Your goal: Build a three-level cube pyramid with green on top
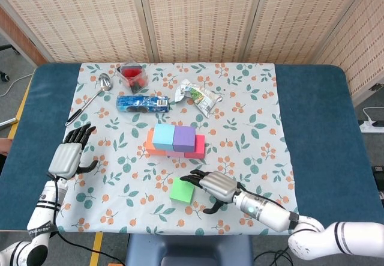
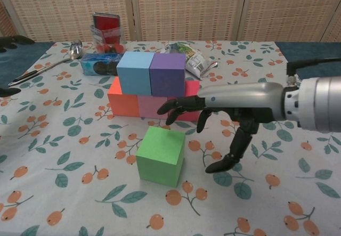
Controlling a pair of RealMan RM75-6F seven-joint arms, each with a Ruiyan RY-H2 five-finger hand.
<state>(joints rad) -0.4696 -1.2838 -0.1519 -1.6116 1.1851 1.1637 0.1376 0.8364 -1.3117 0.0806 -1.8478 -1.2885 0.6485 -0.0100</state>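
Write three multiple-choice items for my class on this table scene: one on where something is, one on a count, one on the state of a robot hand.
1. Where is the green cube?
A. On top of the purple cube
B. On the tablecloth in front of the stack
C. Beside the spoon

2. How many cubes form the stack's upper row?
A. One
B. Two
C. Three

3. What is the right robot hand doing?
A. Gripping the green cube
B. Resting on the snack packet
C. Open beside the green cube, fingers spread, holding nothing

Answers:
1. B, since the green cube sits alone on the cloth, nearer the robot than the stack.
2. B, since only the light blue cube and the purple cube sit in the upper row.
3. C, since its fingers reach over the cube's far edge without closing on it.
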